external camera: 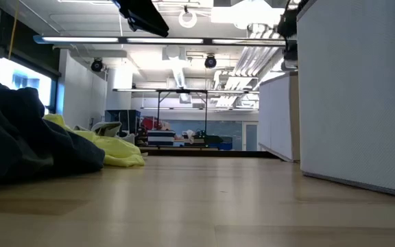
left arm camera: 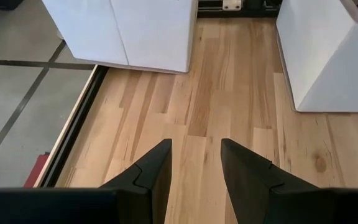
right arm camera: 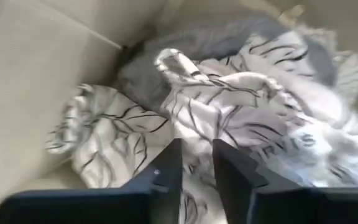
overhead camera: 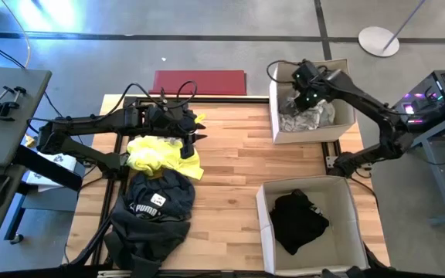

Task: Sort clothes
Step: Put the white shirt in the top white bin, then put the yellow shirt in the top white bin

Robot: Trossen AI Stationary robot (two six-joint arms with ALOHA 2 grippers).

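Boxes point(overhead camera: 312, 102) number two, and we count two garments loose at nine o'clock: neon yellow garment point(overhead camera: 163, 155) and dark Puma garment point(overhead camera: 157, 202). The right wrist view shows us the patterned garment point(right arm camera: 241, 118) beneath the right gripper point(right arm camera: 196, 163), fingers narrow, gripping nothing; left gripper point(left arm camera: 196, 168) stands partly open over bare wood.

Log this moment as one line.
right claw: over patterned garment in far box | left claw: open, above neon yellow garment

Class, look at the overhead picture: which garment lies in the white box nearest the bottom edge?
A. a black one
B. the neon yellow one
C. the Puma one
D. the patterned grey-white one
A: a black garment lies in the near box; the patterned one is in the far box.
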